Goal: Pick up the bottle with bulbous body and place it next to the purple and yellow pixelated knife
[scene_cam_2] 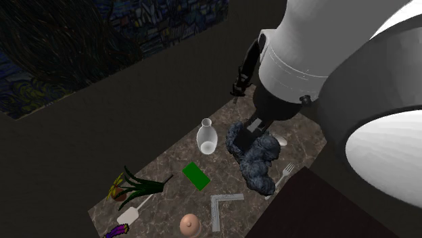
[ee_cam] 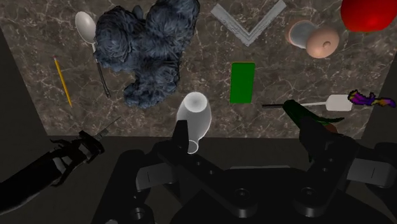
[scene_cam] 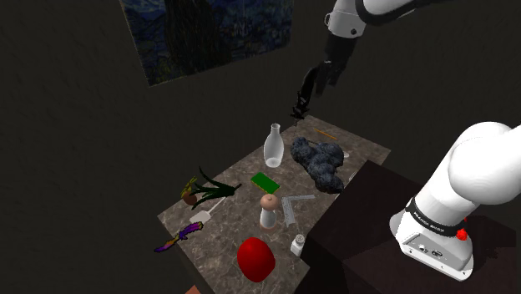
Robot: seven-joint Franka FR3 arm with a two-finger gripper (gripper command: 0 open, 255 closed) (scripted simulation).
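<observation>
**Above the table: gripper open, bottle not yet grasped**

At the upper centre of the shoulder view, the gripper hung well above the table. Its two black fingers were spread wide and held nothing. The bottle stood upright near the middle of that frame. It was just beside a dark grey fuzzy heap on its right and apart from a green card below it. The purple and yellow knife lay well apart from the bottle, toward the lower left.

Hazards, as judged:

1. In the wrist view one finger overlapped the bottle's mouth. A straight descent would probably strike the rim and topple the bottle.
2. The fuzzy heap could foul a finger passing on that side.
3. The rounded body could squeeze out of closing jaws. The neck looked the safer place to grip.

The bottle appeared pale and translucent. It had a swollen lower body, a tapering neck and a slightly flared open mouth.
</observation>
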